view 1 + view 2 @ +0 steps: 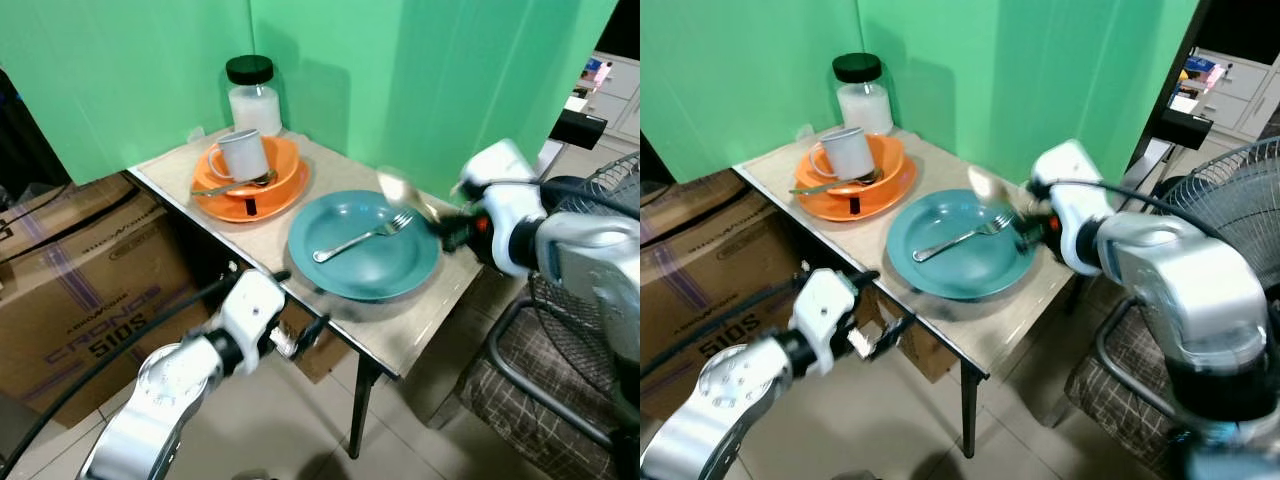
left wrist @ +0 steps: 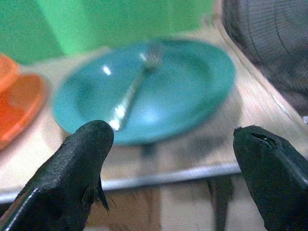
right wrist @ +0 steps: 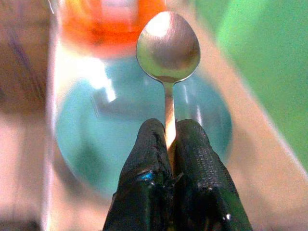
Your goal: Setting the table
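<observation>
cardboard box [image 1: 90,300] printed "CRONOS 510S"

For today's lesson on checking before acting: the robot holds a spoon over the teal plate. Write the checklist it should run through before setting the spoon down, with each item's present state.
1. Spoon pinched firmly in right gripper: ok.
2. Spoon above the teal plate: ok.
3. Fork already lies in the plate, so the landing spot is partly taken: not ok.
4. Left gripper open and off the table, out of the way: ok.
5. Cup and orange plate away from the spoon: ok.
6. Spoon's height over the plate: cannot tell.
</observation>
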Motion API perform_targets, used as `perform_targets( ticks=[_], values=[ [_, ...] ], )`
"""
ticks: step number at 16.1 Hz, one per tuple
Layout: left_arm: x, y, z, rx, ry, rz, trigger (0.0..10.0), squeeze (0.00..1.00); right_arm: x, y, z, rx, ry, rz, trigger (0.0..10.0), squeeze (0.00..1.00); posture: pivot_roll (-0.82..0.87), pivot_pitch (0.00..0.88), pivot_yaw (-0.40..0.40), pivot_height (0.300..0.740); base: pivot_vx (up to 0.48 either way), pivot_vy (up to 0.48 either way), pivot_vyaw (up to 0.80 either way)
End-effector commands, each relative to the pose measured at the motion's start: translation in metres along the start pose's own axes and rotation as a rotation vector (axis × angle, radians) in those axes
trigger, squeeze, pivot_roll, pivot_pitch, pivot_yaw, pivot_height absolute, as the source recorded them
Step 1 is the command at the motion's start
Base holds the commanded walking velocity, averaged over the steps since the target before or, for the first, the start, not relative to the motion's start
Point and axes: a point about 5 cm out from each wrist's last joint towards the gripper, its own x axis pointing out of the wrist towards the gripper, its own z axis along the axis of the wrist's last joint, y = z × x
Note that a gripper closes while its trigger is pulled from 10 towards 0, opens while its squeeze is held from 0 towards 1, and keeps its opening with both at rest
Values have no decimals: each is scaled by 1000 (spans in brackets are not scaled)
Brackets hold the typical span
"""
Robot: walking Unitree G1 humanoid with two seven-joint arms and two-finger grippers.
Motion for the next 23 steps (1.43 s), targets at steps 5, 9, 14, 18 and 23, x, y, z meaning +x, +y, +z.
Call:
perform_targets(
  ticks=[5, 9, 14, 18, 23],
  values=[
    [0, 21, 13, 42, -77, 331, 10000, 0, 0, 32, -37, 80, -320, -297, 10000, 0, 4, 0, 70, 740, 0, 0, 0],
    [2, 24, 10, 52, -70, 429, 10000, 0, -4, 34, -50, 49, -412, -414, 10000, 0, -4, 0, 54, 740, 0, 0, -694],
    [-6, 21, 19, 23, -120, 480, 10000, 0, 5, 23, -71, 39, -394, -559, 10000, 0, 30, 33, 8, 740, 0, 0, -764],
    [-9, 33, 22, -32, -155, 649, 10000, 0, 11, 29, -62, 88, -438, -441, 10000, 0, -7, 57, -19, 740, 0, 0, -763],
    [-7, 27, 20, -48, -151, 631, 10000, 0, 12, 27, -60, 76, -426, -426, 10000, 0, -37, 70, -18, 740, 0, 0, -766]
  ],
)
